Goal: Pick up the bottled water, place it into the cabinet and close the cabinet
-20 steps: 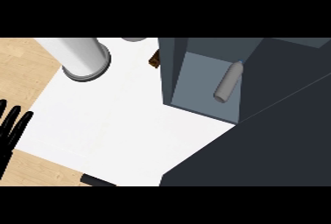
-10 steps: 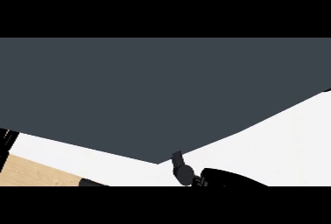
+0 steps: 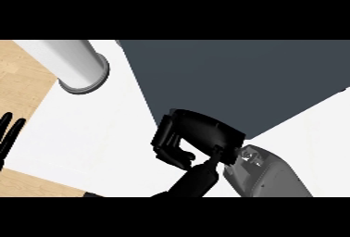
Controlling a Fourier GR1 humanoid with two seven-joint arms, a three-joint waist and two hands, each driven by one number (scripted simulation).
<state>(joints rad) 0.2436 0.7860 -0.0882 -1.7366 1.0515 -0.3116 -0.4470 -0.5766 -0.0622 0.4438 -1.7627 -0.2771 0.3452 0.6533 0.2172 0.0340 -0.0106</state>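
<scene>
The right hand (image 3: 195, 139), fingers curled and holding nothing visible, sits at the cabinet (image 3: 232, 78) corner and could slip off; the left hand (image 3: 8, 134) rests open.

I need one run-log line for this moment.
dark grey cabinet: bottle unseen | right hand: black, curled at its corner, holding nothing visible | left hand: open, left edge

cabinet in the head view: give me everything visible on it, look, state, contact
The cabinet shows as one flat, matte, dark slate-grey face filling the upper middle and right, its lower corner pointing down toward the right hand. No handle, seam or interior is visible, so it looks closed, though that cannot be confirmed. It stands over the white counter. The black right hand, fingers curled, sits against its lower-left edge; actual contact is likely but not certain. The bottle is not in view.
</scene>
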